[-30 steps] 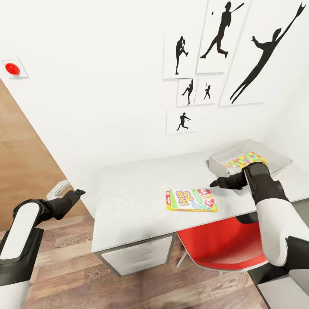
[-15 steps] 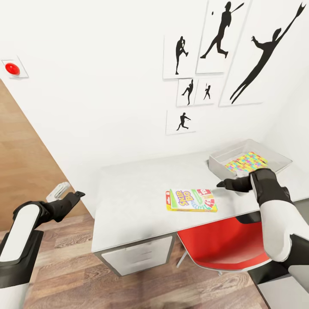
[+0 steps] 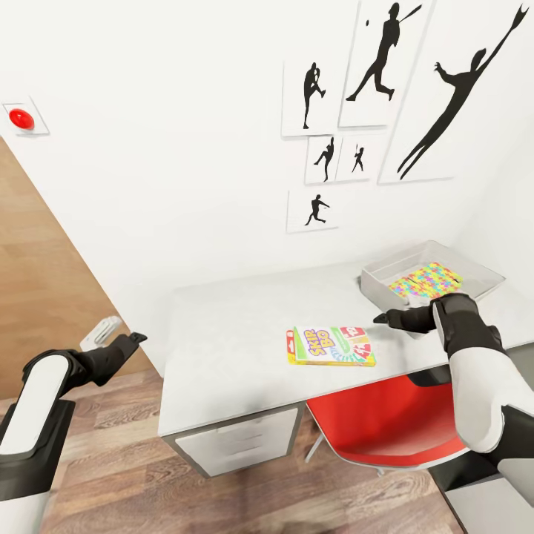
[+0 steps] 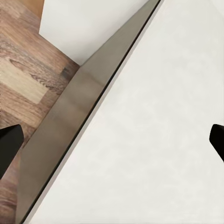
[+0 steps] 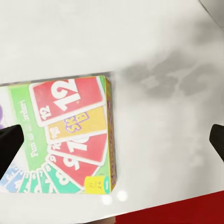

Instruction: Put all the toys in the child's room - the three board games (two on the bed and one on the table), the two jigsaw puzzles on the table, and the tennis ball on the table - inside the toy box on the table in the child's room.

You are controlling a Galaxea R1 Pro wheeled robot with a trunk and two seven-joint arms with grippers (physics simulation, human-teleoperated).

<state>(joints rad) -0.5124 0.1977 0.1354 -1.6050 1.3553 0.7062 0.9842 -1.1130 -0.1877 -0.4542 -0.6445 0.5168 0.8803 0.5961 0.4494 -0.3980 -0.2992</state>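
The toy box (image 3: pixel 486 276) sits at the far right end of the table (image 3: pixel 222 334), close to the wall. Inside it lies a jigsaw (image 3: pixel 424 280) made of yellow, green, pink and blue pieces. It lies flat on the bottom of the box. If anything else is in there, the right arm hides it.

The SKIP-BO game (image 3: pixel 330 345) lies flat on the table, near the front edge and not in the box. A red chair (image 3: pixel 382 426) is tucked under the table just below it.

The right gripper (image 3: pixel 383 318) hangs over the table between the game and the box, close to the game's right end. In the right wrist view the game (image 5: pixel 65 140) shows between its two dark fingers, which are spread wide and hold nothing.

The left gripper (image 3: pixel 136 337) hangs off the left end of the table, above the wood floor (image 3: pixel 111 460). Its fingers are wide apart too, with nothing in them, and the table edge (image 4: pixel 70 135) shows between them.
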